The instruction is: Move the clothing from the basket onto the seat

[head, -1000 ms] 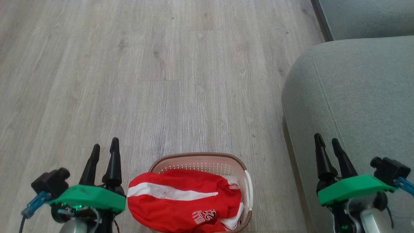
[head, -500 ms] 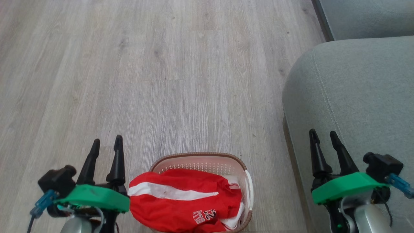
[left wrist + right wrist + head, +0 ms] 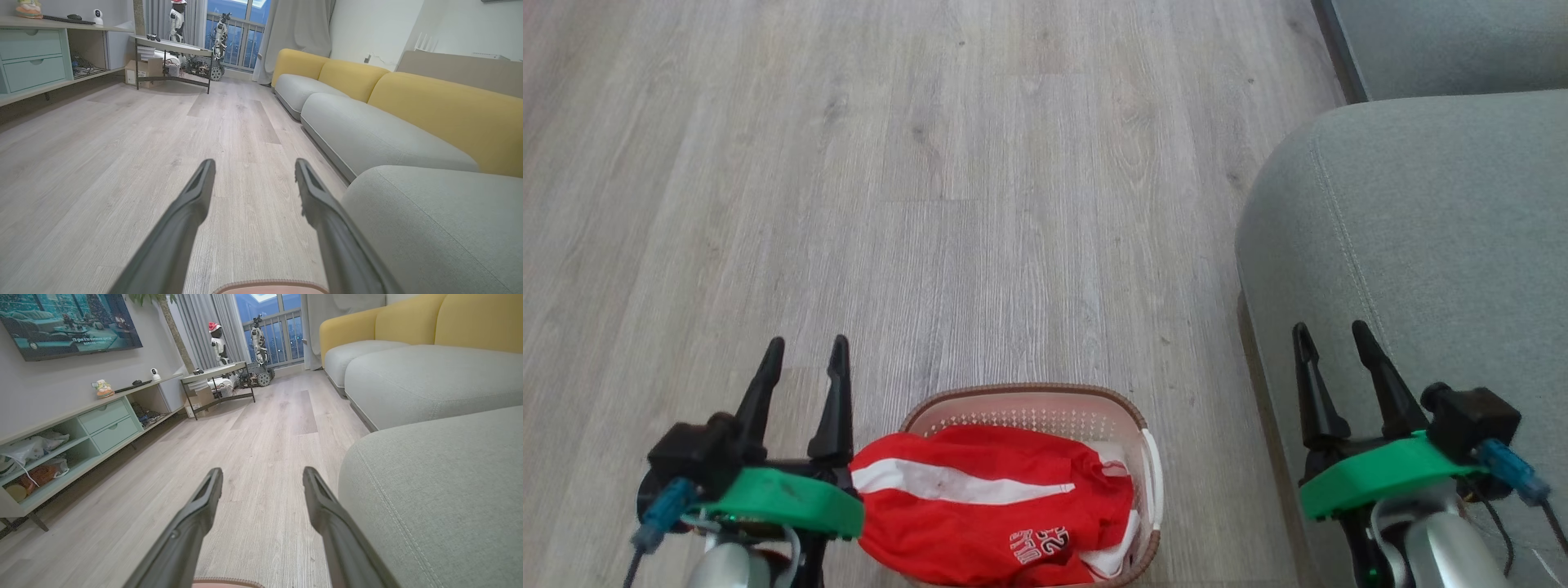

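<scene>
red and white thin clothes (image 3: 988,506) fill the oval cream plastic basket (image 3: 1029,402), so the open left fingers (image 3: 835,400) and open right fingers (image 3: 1310,392) should pinch the top.

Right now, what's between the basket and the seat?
Just a bare strip of wood floor separates the basket from the seat. This shows in the head view.

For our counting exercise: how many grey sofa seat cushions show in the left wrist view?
3: nearest cushion at lower right, middle cushion behind it, far cushion by the curtain. More may lie out of frame.
</scene>
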{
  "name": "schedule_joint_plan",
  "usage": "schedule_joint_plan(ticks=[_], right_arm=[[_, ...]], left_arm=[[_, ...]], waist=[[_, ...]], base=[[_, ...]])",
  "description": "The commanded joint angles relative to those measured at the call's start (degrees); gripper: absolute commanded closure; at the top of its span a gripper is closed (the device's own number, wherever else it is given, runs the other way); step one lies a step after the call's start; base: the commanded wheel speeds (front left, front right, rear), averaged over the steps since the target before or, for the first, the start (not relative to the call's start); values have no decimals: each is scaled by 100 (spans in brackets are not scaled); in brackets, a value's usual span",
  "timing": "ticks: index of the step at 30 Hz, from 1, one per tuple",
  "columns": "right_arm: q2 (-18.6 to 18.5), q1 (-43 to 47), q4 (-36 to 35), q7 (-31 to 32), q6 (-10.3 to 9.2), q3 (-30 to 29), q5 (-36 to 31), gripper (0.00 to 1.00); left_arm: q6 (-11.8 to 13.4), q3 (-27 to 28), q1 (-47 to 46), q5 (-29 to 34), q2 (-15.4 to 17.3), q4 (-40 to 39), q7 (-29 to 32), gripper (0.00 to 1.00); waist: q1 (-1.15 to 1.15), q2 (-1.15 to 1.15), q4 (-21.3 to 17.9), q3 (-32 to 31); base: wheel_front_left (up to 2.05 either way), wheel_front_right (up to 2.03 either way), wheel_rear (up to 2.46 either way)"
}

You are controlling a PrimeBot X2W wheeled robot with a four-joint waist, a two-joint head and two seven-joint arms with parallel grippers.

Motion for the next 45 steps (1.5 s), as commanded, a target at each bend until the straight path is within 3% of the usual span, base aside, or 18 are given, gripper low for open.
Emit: schedule_joint_plan(ticks=[1, 13, 45], right_arm=[[9, -346, -239, -98, -1, 161, -177, 0], [14, -379, -292, -300, -1, 260, -952, 0], [25, -397, -215, -305, -1, 295, -891, 0]], left_arm=[[26, 131, -310, 181, 66, -225, -71, 0], [16, 85, -329, 982, 58, -334, -272, 0], [-30, 163, -375, 950, 27, -305, -277, 0]], waist=[[0, 0, 2, -1], [0, 0, 20, 10], [0, 0, -66, 141]], base=[[0, 0, 0], [0, 0, 0], [0, 0, 0]])
